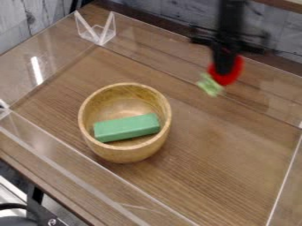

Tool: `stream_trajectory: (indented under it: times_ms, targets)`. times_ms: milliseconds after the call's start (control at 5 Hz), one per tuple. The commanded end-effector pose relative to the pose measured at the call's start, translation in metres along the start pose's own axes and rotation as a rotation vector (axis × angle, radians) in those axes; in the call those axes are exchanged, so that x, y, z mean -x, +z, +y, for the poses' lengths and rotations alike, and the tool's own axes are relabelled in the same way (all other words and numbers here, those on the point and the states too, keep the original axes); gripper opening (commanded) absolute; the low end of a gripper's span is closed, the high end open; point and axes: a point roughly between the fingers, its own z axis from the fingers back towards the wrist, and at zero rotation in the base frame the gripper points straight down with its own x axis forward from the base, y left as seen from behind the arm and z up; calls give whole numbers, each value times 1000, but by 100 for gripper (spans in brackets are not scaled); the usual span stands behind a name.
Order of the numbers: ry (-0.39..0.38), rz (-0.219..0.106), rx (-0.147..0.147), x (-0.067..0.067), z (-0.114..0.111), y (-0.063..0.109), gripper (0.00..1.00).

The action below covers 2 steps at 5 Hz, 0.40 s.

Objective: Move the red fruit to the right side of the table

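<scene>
The red fruit [225,69] is a small glossy red piece with a green leafy end [210,86] hanging toward the lower left. My gripper [225,60] points straight down and is shut on the red fruit, carrying it just above the brown wood-grain table [224,150], over its far right part. The black fingers [223,44] cover the fruit's top. The picture is blurred around the hand.
A round light wooden bowl [124,121] stands left of centre with a green rectangular block [126,128] lying inside it. Low clear plastic walls [278,190] border the table, and a clear bracket [95,28] sits at the back left corner.
</scene>
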Motion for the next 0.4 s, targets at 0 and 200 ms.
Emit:
stream_trajectory:
  times_ms: [0,200]
  targets:
    - [-50,-27,10,-4,-34,-12,0]
    - [-44,-16,11,7,-43,-29,0]
